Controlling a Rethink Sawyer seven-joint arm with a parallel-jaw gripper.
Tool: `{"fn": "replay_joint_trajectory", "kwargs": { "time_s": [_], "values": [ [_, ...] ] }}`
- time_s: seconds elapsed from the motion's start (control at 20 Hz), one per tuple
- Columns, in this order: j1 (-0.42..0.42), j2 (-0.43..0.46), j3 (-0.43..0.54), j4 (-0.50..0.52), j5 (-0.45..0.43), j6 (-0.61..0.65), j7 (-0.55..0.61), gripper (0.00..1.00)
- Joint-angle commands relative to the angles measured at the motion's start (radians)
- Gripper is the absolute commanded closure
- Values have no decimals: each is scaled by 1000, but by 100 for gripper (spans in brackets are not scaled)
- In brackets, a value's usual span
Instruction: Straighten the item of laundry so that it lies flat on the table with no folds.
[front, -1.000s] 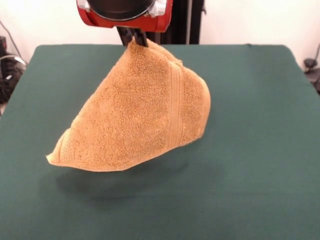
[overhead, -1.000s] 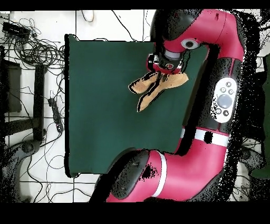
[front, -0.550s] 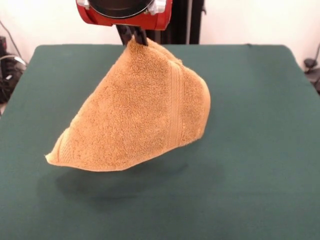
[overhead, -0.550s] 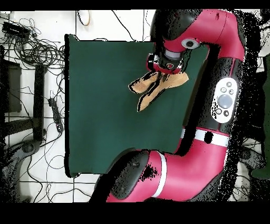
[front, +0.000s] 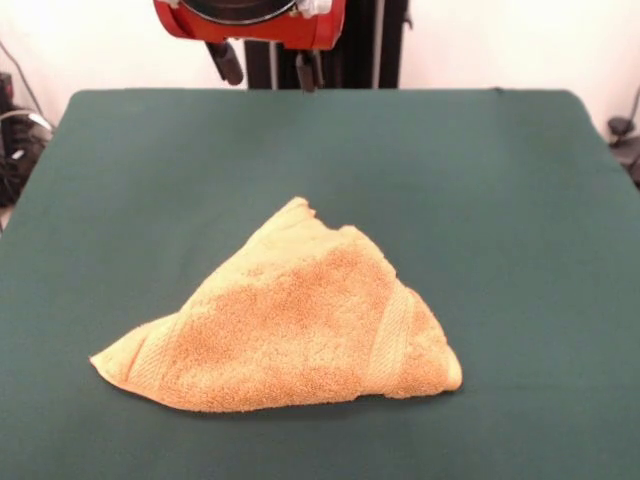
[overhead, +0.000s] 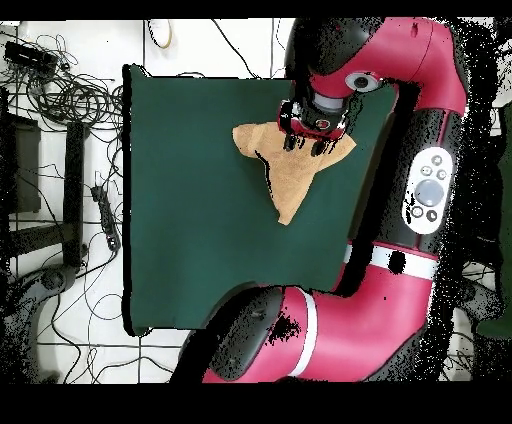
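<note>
Observe that the towel (front: 290, 325) lies on the green surface (front: 520, 200), toward its near middle in the front view, folded into a rough triangle (one woven band runs across its right part). Note that the pincer (front: 268, 68) hangs high above the towel, its two fingers (front: 226, 62) spread apart and holding nothing, well clear of the towel.

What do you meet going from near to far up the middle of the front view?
Bare table → towel, lying in a folded triangle → more bare table → open gripper hanging high above the towel.
</note>
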Motion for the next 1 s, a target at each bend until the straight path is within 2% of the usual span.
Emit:
{"fn": "replay_joint_trajectory", "kwargs": {
  "time_s": [0.05, 0.4, 0.5, 0.65, 0.85, 1.0],
  "values": [
    [10, -51, 51, 243, 44, -130, -112, 0],
    [6, -69, 48, 282, 35, -149, -137, 0],
    [5, -44, 61, 264, 34, -150, -132, 0],
    [-3, 11, 90, 254, 61, -224, -61, 0],
    [3, 107, 113, 163, 11, -208, -176, 0],
    [8, 173, 127, 104, -4, -181, -169, 0]
  ]
}}
